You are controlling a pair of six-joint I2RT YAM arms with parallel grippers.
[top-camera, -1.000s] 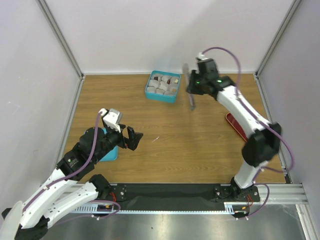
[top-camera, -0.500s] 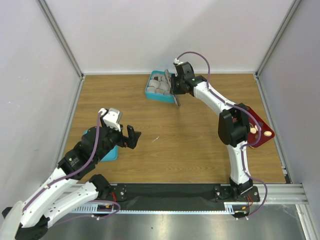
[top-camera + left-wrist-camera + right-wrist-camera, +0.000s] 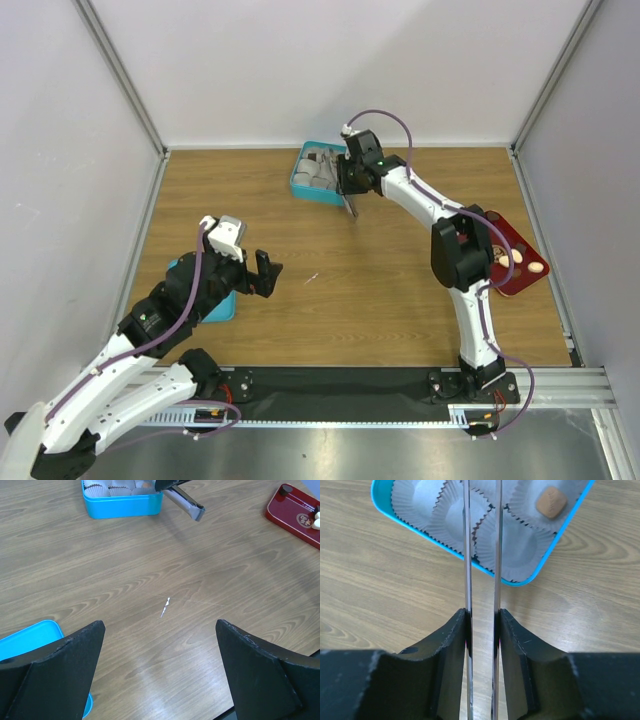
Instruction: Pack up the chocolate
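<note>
**Q:** Where is the chocolate?

**A:** A small square tan chocolate piece [image 3: 551,501] lies in one crinkled white paper cup [image 3: 455,517] inside the open rectangular teal box [image 3: 312,193]. The box sits at twelve o'clock on the brown wooden table [image 3: 380,290]. Three pale cream chocolate pieces [image 3: 505,258] rest on a glossy dark red tray [image 3: 515,240] at three o'clock, near the table's right edge.

**Q:** What is the right gripper doing?

**A:** The right gripper [image 3: 482,615] is clamped narrowly on the long metal tweezers [image 3: 468,555]. It is just beside the box's right side. The two blades run side by side with a slim gap, reaching out over the cups. Their tips are out of the wrist view, so I cannot tell whether they hold anything.

**Q:** And the left?

**A:** The left gripper [image 3: 255,275] hovers at eight o'clock, well apart from the box, with its black fingers [image 3: 60,665] spread wide and nothing between them. A flat teal lid [image 3: 222,305] lies on the table just beneath that arm.
</note>
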